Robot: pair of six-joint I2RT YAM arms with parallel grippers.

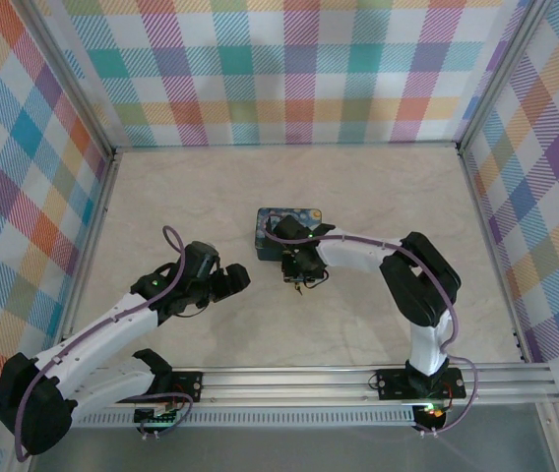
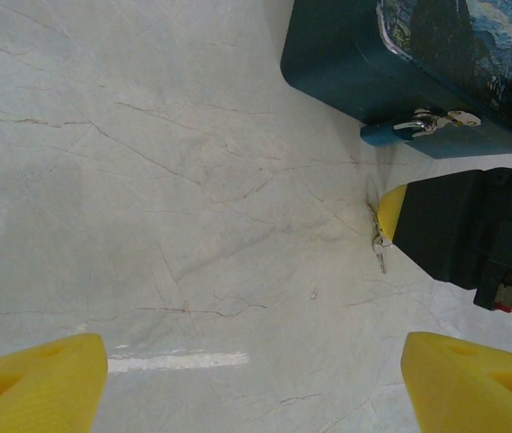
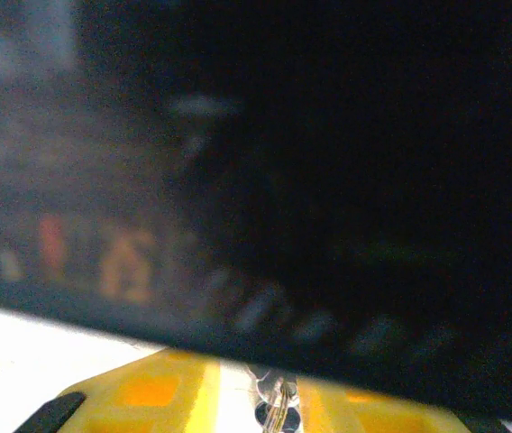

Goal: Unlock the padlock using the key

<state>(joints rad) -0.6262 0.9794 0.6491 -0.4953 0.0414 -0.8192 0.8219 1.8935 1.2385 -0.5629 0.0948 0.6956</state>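
Note:
The dark blue swirl-printed tin (image 1: pixel 276 220) lies mid-table. A small blue padlock (image 2: pixel 391 133) with a silver shackle hangs on the front wall of the tin (image 2: pixel 346 63). My right gripper (image 1: pixel 299 279) points down just in front of the tin, part open around the key (image 2: pixel 379 251), which dangles from one yellow fingertip (image 2: pixel 391 209). From the right wrist, the key (image 3: pixel 278 408) sits between the yellow fingers (image 3: pixel 148 392), under the dark tin wall (image 3: pixel 328 180). My left gripper (image 2: pixel 256 383) stands open, to the left of the tin (image 1: pixel 235 279), holding nothing.
Pale marble tabletop (image 2: pixel 166 180) with a white streak of reflected light near my left fingers. Plaid walls (image 1: pixel 289 69) and metal frame posts enclose the table. A rail (image 1: pixel 358 379) carries the arm bases along the near edge.

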